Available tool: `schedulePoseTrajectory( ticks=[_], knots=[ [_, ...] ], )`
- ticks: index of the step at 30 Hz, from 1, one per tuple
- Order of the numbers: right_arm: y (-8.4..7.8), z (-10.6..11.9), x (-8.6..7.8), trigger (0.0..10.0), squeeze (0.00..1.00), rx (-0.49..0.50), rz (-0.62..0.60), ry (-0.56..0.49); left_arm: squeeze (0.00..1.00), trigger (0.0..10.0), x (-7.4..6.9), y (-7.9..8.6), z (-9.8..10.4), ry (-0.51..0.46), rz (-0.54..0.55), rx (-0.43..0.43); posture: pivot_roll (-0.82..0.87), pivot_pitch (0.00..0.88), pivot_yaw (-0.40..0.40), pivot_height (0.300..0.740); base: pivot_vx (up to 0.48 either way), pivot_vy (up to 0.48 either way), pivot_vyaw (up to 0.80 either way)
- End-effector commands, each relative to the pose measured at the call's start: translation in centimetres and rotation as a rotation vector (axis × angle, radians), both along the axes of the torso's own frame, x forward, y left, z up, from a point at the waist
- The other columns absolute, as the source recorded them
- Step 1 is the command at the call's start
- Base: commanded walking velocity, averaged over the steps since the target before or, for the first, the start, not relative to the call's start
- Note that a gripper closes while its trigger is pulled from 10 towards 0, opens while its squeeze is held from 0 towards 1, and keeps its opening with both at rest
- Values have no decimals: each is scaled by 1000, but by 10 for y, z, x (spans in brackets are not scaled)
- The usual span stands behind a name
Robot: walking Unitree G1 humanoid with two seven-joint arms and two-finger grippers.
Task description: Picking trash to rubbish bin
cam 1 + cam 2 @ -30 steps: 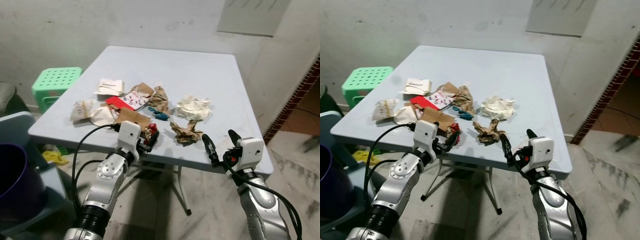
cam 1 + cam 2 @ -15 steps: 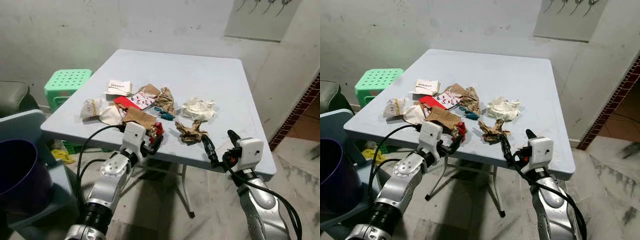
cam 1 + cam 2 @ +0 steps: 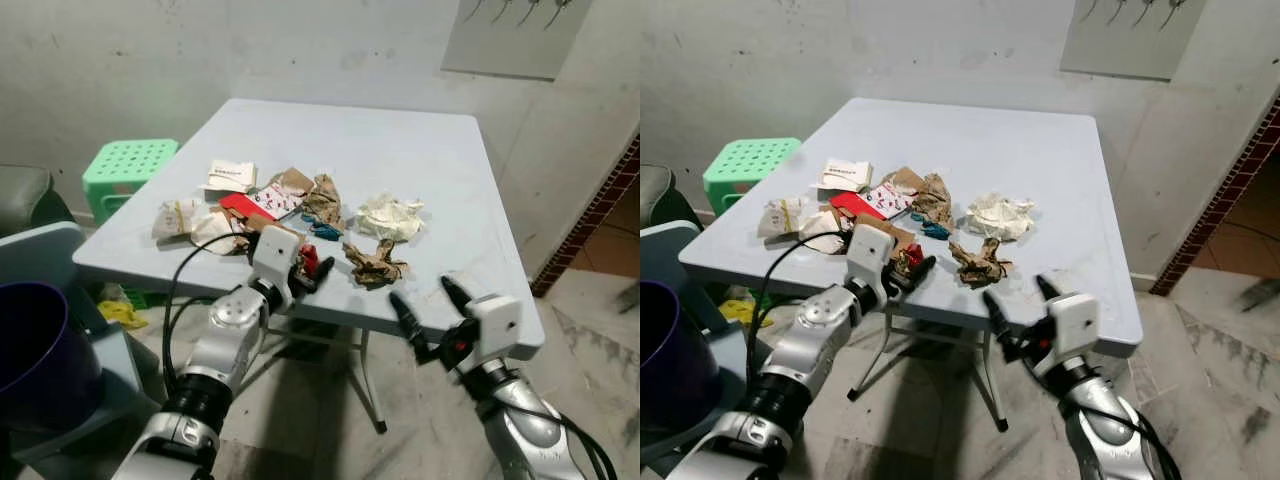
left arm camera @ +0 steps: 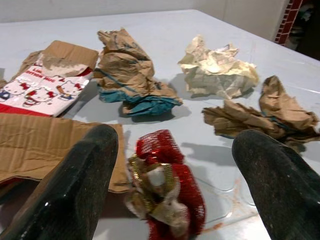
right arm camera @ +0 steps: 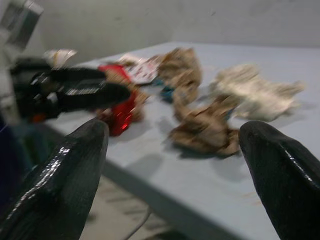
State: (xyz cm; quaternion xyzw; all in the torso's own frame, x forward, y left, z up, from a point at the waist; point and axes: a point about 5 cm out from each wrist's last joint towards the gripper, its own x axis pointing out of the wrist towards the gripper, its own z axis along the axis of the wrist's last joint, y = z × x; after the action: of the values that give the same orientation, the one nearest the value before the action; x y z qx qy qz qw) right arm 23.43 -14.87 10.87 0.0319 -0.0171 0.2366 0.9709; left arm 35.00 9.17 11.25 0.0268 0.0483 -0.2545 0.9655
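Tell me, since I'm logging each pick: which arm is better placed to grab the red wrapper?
Left. The left gripper is over the table with its open fingers on either side of the red wrapper. The right gripper, also open, hangs off the table's near edge, lower and farther away.

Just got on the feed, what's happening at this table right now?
The robot is clearing trash off the pale blue table. Its left tool is open around the red foil wrapper near the front edge, not yet closed on it. The right tool hangs open, just off the table's front edge. The purple bin sits on the robot's left.
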Motion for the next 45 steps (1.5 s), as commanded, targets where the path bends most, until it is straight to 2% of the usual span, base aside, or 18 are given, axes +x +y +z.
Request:
schedulePoseTrajectory(
  ticks=[1,7,11,15,21,23,24,25,36,45],
  knots=[
    [4,5,-3,10000,0,-2,35,-12,0,10000,3,2,2,-5,3,-2,-101,63,29,740,0,0,0],
    [16,9,-21,10000,0,0,154,44,0,10000,5,4,0,23,27,-28,-106,105,22,740,0,0,0],
    [18,11,-24,10000,0,7,165,58,0,10000,5,3,0,15,22,-22,-110,116,21,740,0,0,0],
    [24,16,-29,10000,0,3,184,62,0,10000,7,-2,-3,44,6,-33,-129,144,24,740,0,0,0],
    [25,20,-35,10000,0,-2,176,67,0,10000,8,-6,-4,63,-14,-22,-141,162,32,740,0,0,0],
    [24,20,-36,10000,0,-5,170,70,0,10000,7,-7,-4,68,-22,-58,-145,165,34,740,0,0,0],
    [24,20,-36,10000,0,-7,167,73,0,4314,7,-7,-4,63,-27,-66,-147,166,36,740,0,0,0],
    [24,20,-36,10000,0,-10,160,76,0,0,7,-7,-3,59,-32,-82,-146,168,38,740,0,0,0],
    [24,20,-33,10000,0,-17,149,77,0,0,6,-6,3,33,-61,-100,-123,162,37,740,0,0,0],
    [26,22,-23,10000,0,-27,154,56,0,0,4,0,3,21,-55,-91,-96,147,33,740,0,0,0]
  ],
)
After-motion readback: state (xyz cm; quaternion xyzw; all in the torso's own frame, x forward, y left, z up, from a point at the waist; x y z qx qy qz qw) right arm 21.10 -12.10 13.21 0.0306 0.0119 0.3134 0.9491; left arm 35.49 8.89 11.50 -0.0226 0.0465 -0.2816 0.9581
